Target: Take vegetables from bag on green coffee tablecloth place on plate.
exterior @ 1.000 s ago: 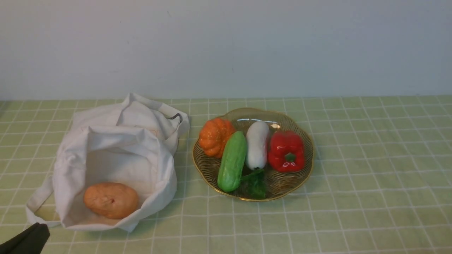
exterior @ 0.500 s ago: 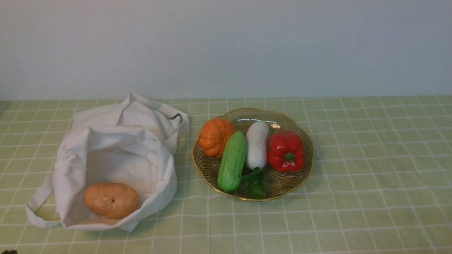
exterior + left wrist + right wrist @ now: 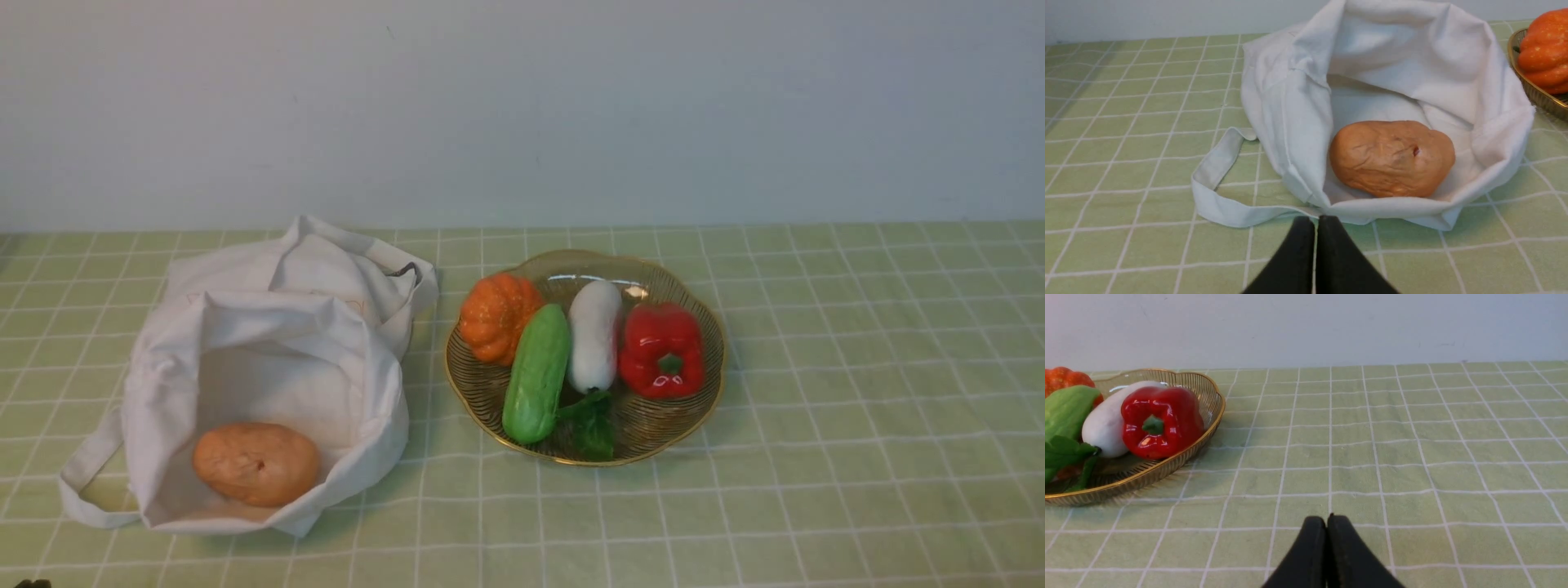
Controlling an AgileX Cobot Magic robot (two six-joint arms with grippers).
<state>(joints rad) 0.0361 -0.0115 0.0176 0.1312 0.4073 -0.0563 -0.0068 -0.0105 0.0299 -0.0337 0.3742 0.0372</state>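
Front view shows the green coffee tablecloth [image 3: 816, 408] covering the whole work surface, with a plain pale wall behind it. The plate [image 3: 709, 384] sits near the middle of the cloth. Four items lie in it: an orange pumpkin [image 3: 496, 315] at its left rim, the cucumber [image 3: 537, 374] just beside the pumpkin, a white radish [image 3: 594, 333] with dark green leaves touching the cucumber's right side, and a red bell pepper [image 3: 663, 349] on the right. The cucumber lies lengthwise, its near end at the plate's front rim.

The bag [image 3: 277, 343] lies to the left of the plate, close to it but apart, with its mouth open toward the robot. A brown potato [image 3: 256, 462] rests inside the mouth, fully exposed. One loop handle lies flat on the cloth at the bag's left. Nothing stands between the bag and the plate.

Left wrist view shows the left gripper [image 3: 1316, 220] with its two black fingers pressed together, holding nothing. It sits just in front of the bag's near edge, and contact with the fabric cannot be confirmed.

Right wrist view shows the right gripper [image 3: 1327, 519] likewise fully closed and empty, above bare cloth, well apart from the plate.
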